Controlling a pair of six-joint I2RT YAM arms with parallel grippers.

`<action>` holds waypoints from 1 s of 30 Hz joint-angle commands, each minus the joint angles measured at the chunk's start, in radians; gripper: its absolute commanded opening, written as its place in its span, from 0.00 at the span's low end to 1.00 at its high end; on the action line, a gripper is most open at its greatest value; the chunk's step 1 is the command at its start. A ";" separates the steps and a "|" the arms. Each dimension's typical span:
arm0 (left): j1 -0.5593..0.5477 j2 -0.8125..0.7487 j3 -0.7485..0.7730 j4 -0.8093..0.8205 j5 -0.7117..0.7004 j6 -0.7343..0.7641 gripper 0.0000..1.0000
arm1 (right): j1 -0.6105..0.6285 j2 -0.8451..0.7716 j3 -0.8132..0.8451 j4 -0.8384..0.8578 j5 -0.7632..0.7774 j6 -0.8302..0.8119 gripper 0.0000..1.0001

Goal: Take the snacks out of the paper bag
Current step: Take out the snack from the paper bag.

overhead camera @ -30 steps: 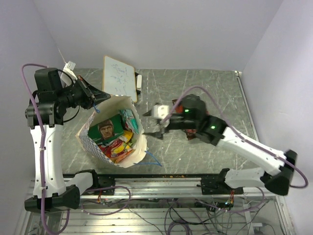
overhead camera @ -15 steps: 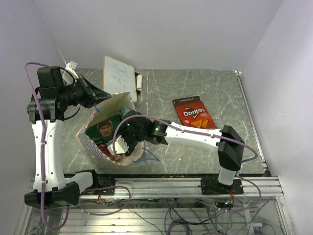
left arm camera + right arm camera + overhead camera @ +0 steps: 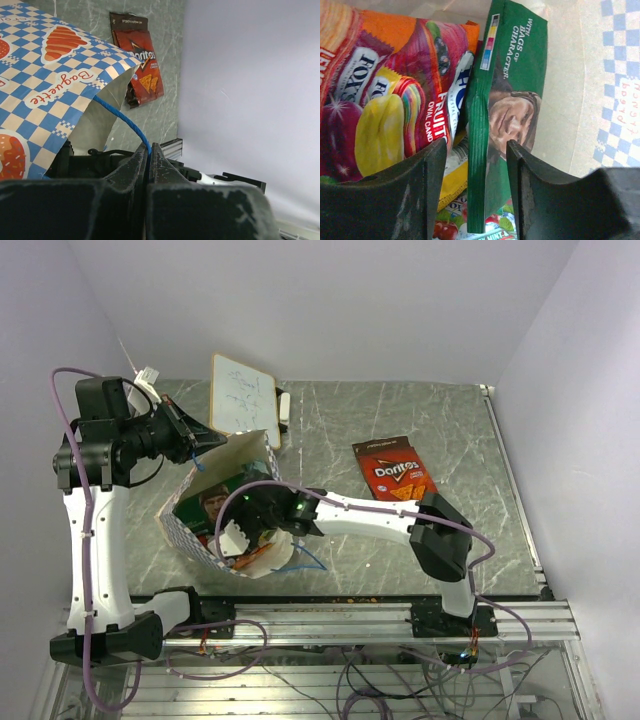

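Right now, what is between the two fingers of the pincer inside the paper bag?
The edge of the green packet, between the fingers of the right pincer but not yet squeezed; the right wrist view shows it.

Snack packets (image 3: 380,100) crowd paper bag (image 3: 180,530)

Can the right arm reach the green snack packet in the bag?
Probably yes. The right gripper is down inside the paper bag, open, with one finger on each side of the green packet and nothing blocking it. The left gripper pinches the blue cord.
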 commanded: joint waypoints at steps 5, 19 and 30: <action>-0.004 -0.027 0.020 -0.031 0.023 0.025 0.07 | -0.002 0.043 0.056 0.095 -0.001 0.070 0.33; -0.002 0.003 0.074 -0.023 -0.029 0.036 0.07 | -0.061 -0.131 0.079 0.034 -0.032 0.252 0.00; -0.002 0.000 0.079 0.013 -0.040 0.011 0.07 | -0.061 -0.358 0.150 -0.143 0.003 0.380 0.00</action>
